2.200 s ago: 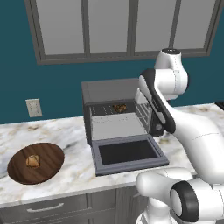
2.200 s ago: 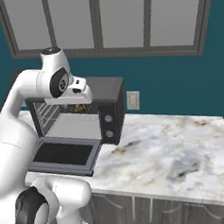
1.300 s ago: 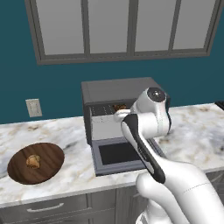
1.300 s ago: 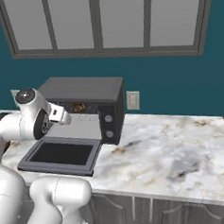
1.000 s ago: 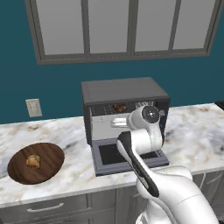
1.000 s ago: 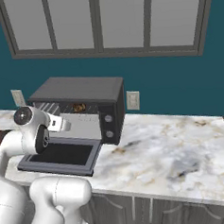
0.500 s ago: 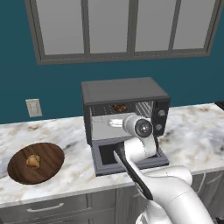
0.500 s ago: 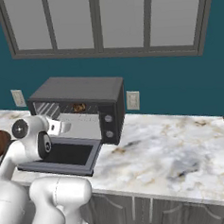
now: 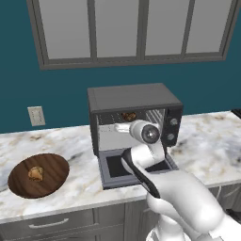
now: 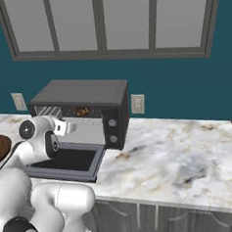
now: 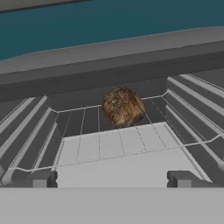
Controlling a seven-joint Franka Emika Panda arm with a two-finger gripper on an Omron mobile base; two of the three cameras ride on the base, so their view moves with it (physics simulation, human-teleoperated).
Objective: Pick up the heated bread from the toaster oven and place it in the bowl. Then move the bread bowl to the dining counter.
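Hand view: rough, speckled brown heated bread [image 11: 123, 106] on rack, tool [image 11: 111, 178] apparently spread open.

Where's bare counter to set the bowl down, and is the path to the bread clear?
Bare marble runs right of the toaster oven and between the bowl and oven. The oven front is crowded by the lowered door and arm. The open gripper faces the heated bread across bare rack.

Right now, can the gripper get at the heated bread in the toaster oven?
Probably yes: the toaster oven door is down, and the open gripper faces the heated bread across bare rack.
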